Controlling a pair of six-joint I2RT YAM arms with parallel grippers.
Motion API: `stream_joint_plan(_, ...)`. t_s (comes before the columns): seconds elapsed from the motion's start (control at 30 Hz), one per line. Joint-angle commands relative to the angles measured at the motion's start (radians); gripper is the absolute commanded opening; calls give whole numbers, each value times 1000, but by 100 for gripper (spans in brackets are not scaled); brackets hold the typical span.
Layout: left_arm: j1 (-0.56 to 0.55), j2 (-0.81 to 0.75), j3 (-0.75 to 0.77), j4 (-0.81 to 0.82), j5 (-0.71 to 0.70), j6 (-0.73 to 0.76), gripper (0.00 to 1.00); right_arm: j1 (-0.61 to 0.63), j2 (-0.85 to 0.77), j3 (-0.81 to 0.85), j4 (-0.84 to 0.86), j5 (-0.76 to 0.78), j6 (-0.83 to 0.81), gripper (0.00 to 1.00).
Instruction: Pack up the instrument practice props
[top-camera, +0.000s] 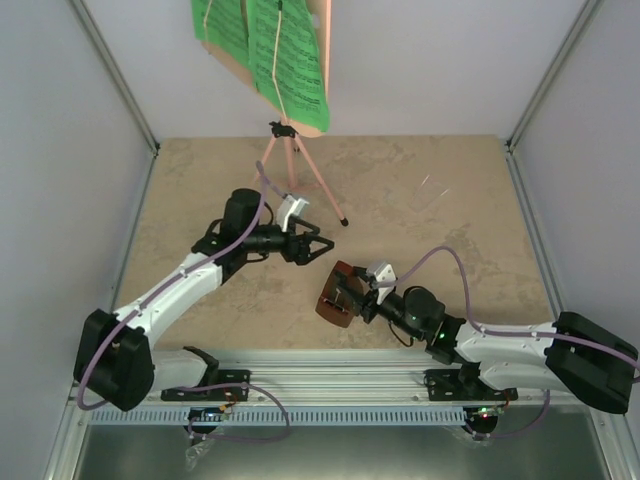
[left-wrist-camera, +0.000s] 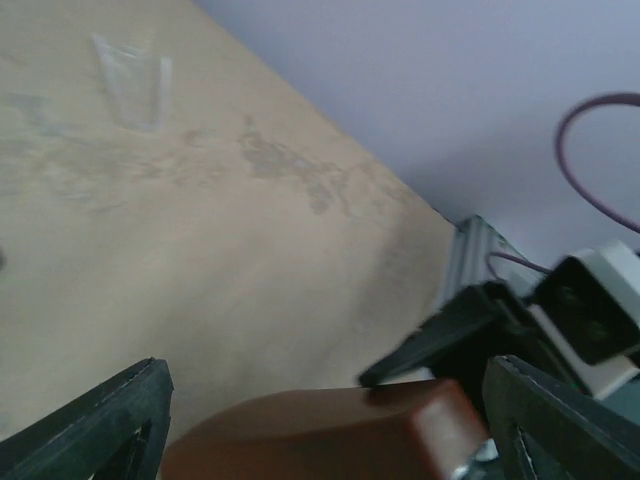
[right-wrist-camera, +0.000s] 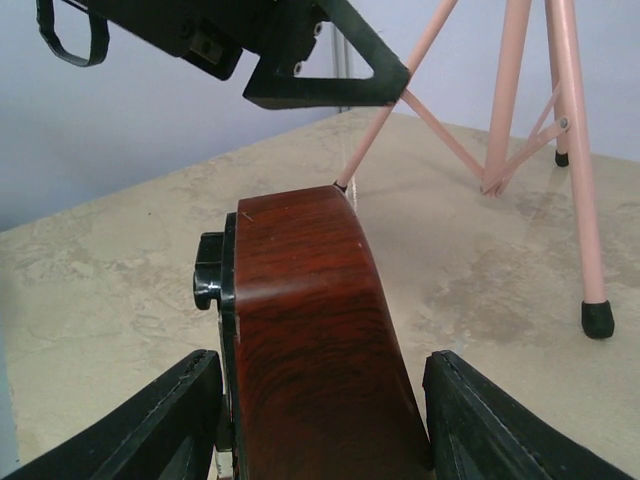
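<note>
Beige, stone-patterned table (top-camera: 470, 290). Pink music stand (top-camera: 318, 180) stands on its tripod feet at far centre. A clear flat item (top-camera: 432, 193), possibly a plastic sleeve, lies far right, well apart.

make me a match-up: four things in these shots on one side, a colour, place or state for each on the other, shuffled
1 music stand
2 sheet-music pages
3 metronome
4 left gripper

a brown, between the right gripper's fingers
b open, holding nothing
c pink, standing on three legs
d green, up on the stand

Pairs: 1-c, 2-d, 3-a, 4-b
</note>
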Motion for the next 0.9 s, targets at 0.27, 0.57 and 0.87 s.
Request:
stream_joint_plan(0.27, -133, 77, 56, -74, 141, 84, 80, -34, 44, 34, -53, 12, 22, 57)
stream_joint_plan(0.57, -149, 88, 59, -103, 147, 104, 79, -48, 68, 57, -73, 30, 35, 58)
stream_joint_plan(0.87, -154, 88, 63, -113, 149, 108, 79, -56, 76, 75, -88, 40, 28, 63)
